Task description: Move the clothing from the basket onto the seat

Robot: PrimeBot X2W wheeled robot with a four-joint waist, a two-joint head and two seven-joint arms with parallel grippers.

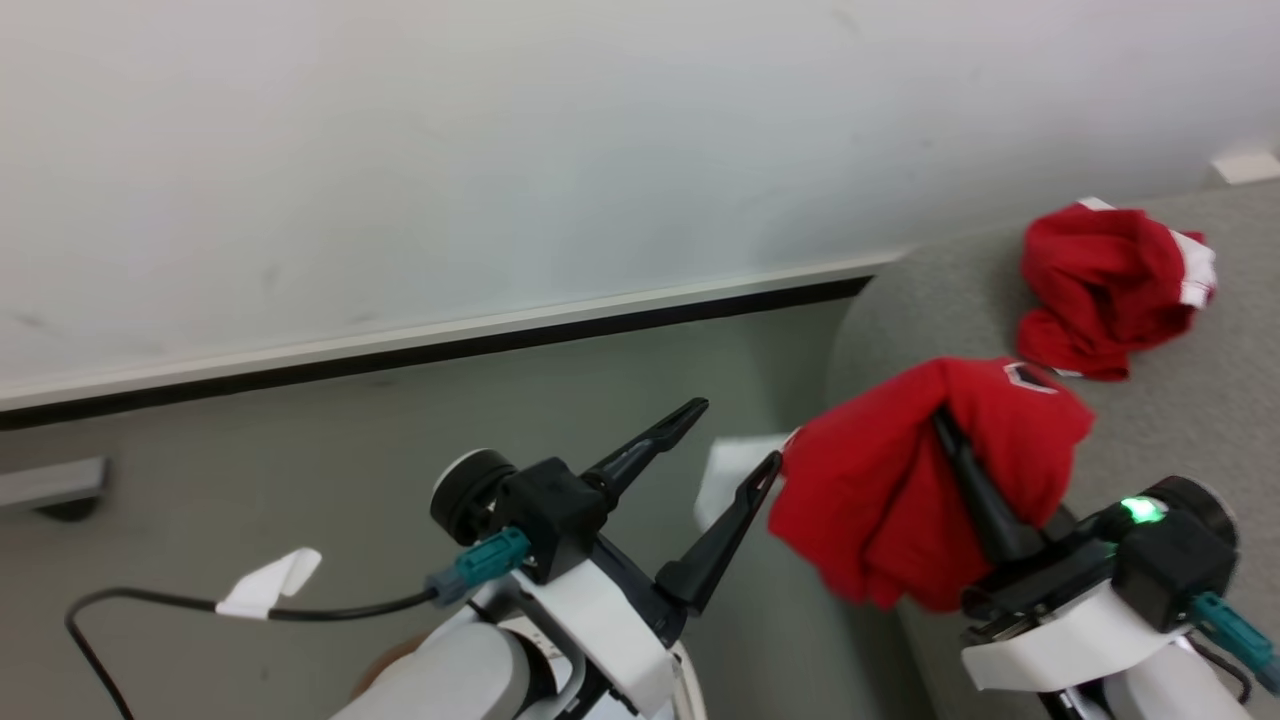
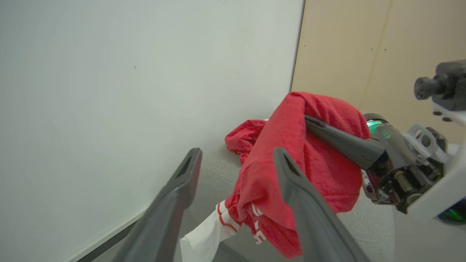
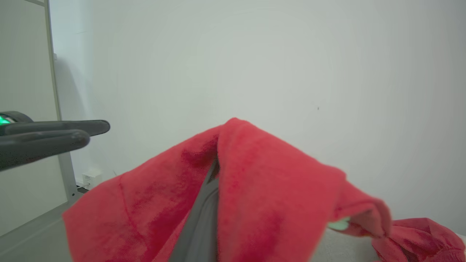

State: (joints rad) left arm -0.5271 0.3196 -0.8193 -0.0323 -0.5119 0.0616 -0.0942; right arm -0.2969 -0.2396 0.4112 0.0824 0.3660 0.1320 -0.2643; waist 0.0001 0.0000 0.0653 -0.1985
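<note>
The red garment (image 1: 900, 490) is hanging above the grey sofa's (image 1: 1190, 440) near left edge, draped over the right gripper (image 1: 948, 425), whose fingers are clenching a fold to carry it. The left gripper (image 1: 738, 432) is idling released and empty, just left.

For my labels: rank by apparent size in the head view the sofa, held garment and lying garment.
Largest first:
sofa
held garment
lying garment
The held one is nearer the camera, so their true order is unsure.

Bright red clothing (image 1: 880, 490), white trim (image 2: 222, 217) striped thin red; light grey seat (image 1: 1200, 450); white wall (image 1: 500, 150); grey-green floor (image 1: 250, 480); black cable (image 1: 330, 608) with white tag (image 1: 270, 582).
</note>
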